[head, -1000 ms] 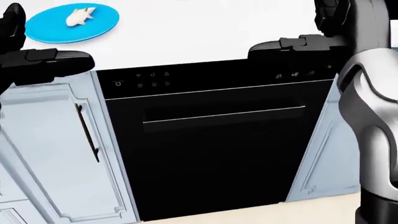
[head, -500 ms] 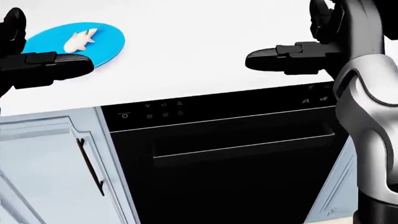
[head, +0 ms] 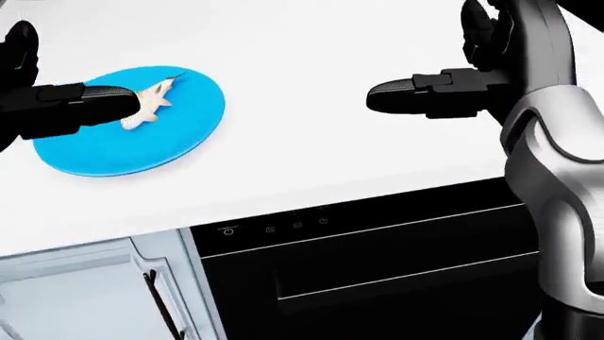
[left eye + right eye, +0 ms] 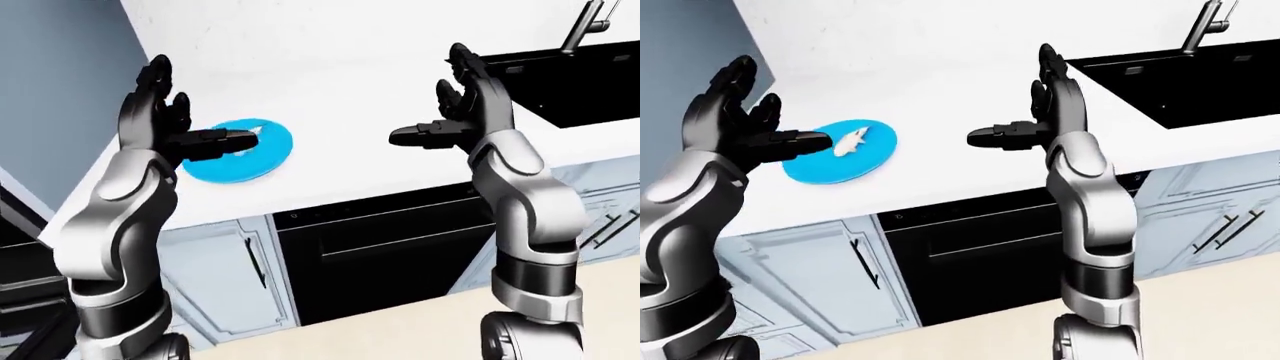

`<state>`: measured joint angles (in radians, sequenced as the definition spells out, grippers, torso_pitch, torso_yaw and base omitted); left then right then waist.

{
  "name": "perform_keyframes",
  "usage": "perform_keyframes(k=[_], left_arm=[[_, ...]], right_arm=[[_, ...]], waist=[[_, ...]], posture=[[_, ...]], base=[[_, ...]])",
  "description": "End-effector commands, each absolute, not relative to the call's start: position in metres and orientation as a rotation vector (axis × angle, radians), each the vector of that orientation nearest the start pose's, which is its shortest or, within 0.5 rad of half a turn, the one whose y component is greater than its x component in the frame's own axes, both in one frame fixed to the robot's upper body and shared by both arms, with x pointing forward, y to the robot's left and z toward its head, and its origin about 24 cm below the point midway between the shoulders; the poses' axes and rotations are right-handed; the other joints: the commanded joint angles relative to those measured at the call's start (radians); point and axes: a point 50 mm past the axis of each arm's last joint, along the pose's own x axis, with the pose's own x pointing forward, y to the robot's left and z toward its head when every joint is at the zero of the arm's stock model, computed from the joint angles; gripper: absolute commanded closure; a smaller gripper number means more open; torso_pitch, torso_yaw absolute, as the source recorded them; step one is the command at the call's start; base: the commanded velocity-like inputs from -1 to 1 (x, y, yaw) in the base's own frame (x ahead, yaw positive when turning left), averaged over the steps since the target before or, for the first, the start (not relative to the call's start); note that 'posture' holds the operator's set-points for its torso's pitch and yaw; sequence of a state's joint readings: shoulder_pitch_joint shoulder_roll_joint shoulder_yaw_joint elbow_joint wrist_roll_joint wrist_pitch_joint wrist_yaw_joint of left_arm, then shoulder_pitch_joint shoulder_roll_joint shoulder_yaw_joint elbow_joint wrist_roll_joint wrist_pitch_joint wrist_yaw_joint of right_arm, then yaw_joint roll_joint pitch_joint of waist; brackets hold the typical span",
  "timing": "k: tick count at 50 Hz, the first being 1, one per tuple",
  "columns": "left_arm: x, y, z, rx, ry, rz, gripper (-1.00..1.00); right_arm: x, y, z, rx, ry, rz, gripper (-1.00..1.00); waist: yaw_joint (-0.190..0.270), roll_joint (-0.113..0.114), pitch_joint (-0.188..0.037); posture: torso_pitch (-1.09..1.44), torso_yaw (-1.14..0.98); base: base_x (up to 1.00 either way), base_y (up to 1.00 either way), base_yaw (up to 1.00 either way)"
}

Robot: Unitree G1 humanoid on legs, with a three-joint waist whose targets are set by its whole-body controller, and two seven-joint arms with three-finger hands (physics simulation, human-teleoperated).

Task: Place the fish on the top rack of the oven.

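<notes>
A pale fish [image 3: 151,102] lies on a round blue plate [image 3: 132,149] on the white counter, at the left of the head view. My left hand [image 4: 765,120] hovers open just left of the plate, and its thumb [image 3: 85,106] reaches over the plate's edge beside the fish without holding it. My right hand [image 4: 1015,101] is open and empty above the counter, well to the right of the plate. Below the counter edge is the black oven [image 3: 377,276], with its door shut and a handle bar across it.
A black sink [image 4: 1180,75] with a faucet [image 4: 1200,26] is set into the counter at the upper right. Pale blue cabinet doors [image 4: 810,277] with dark handles flank the oven. A grey wall [image 4: 680,45] rises at the left.
I have moved forward, so counter, plate and oven slide down the head view. The plate and fish look larger and nearer to my left thumb. Both hands stay open.
</notes>
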<state>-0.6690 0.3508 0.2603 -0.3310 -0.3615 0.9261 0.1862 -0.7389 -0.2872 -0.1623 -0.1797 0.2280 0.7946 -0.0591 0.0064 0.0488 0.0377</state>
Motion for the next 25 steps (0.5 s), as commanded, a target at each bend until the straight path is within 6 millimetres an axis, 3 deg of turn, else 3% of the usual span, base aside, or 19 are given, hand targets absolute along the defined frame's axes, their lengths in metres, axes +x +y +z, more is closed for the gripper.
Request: perform_keyframes(k=[1, 6, 9, 11, 12, 13, 15, 16, 18, 19, 20, 25], left_arm=[[0.3045, 0.1988, 0.264, -0.025, -0.231, 0.094, -1.0], [0.3048, 0.1974, 0.2638, -0.024, -0.229, 0.091, -1.0], [0.3054, 0.1981, 0.2632, -0.025, -0.228, 0.092, -1.0], [0.3058, 0.1983, 0.2631, -0.026, -0.228, 0.092, -1.0], [0.3058, 0.1985, 0.2631, -0.026, -0.229, 0.092, -1.0], [0.3056, 0.1983, 0.2638, -0.026, -0.229, 0.092, -1.0], [0.3057, 0.1979, 0.2636, -0.026, -0.228, 0.091, -1.0], [0.3056, 0.1979, 0.2638, -0.026, -0.228, 0.091, -1.0], [0.3055, 0.1981, 0.2642, -0.027, -0.229, 0.092, -1.0], [0.3057, 0.1982, 0.264, -0.026, -0.229, 0.092, -1.0], [0.3057, 0.1983, 0.2638, -0.026, -0.229, 0.092, -1.0], [0.3052, 0.1989, 0.2649, -0.027, -0.231, 0.092, -1.0]], right_arm=[[0.327, -0.1814, 0.2645, -0.035, -0.261, -0.028, -1.0], [0.3273, -0.1818, 0.2643, -0.034, -0.261, -0.028, -1.0], [0.3282, -0.1813, 0.2635, -0.034, -0.259, -0.027, -1.0], [0.3282, -0.1813, 0.2638, -0.035, -0.261, -0.028, -1.0], [0.3283, -0.1815, 0.2644, -0.034, -0.265, -0.029, -1.0], [0.3282, -0.1813, 0.2644, -0.037, -0.264, -0.028, -1.0], [0.3286, -0.1815, 0.2642, -0.034, -0.264, -0.031, -1.0], [0.3285, -0.1816, 0.2646, -0.033, -0.265, -0.032, -1.0], [0.3294, -0.1825, 0.264, -0.032, -0.261, -0.038, -1.0], [0.3294, -0.1824, 0.2639, -0.033, -0.26, -0.039, -1.0], [0.3293, -0.1821, 0.2638, -0.033, -0.259, -0.038, -1.0], [0.3287, -0.1819, 0.2644, -0.033, -0.26, -0.039, -1.0]], waist=[[-0.008, -0.005, -0.03], [-0.002, -0.051, -0.018], [0.004, -0.101, -0.025], [-0.005, -0.081, -0.026], [-0.001, -0.102, -0.021], [0.0, -0.107, -0.006], [0.004, -0.081, -0.02], [-0.001, -0.066, -0.012], [-0.007, -0.011, -0.01], [-0.009, -0.052, -0.002], [-0.002, -0.046, -0.009], [0.005, -0.061, -0.021]], posture=[[0.0, 0.0], [0.0, 0.0], [0.0, 0.0], [0.0, 0.0], [0.0, 0.0], [0.0, 0.0], [0.0, 0.0], [0.0, 0.0], [0.0, 0.0], [0.0, 0.0], [0.0, 0.0], [0.0, 0.0]], base=[[0.14, 0.38, 0.0], [0.14, 0.38, 0.0], [0.13, 0.38, 0.0], [0.14, 0.38, 0.0], [0.11, 0.3, 0.0], [0.01, 0.0, 0.0], [0.0, 0.0, 0.0], [0.0, 0.0, 0.0], [0.0, 0.0, 0.0], [0.0, 0.0, 0.0], [0.0, 0.0, 0.0], [0.0, 0.0, 0.0]])
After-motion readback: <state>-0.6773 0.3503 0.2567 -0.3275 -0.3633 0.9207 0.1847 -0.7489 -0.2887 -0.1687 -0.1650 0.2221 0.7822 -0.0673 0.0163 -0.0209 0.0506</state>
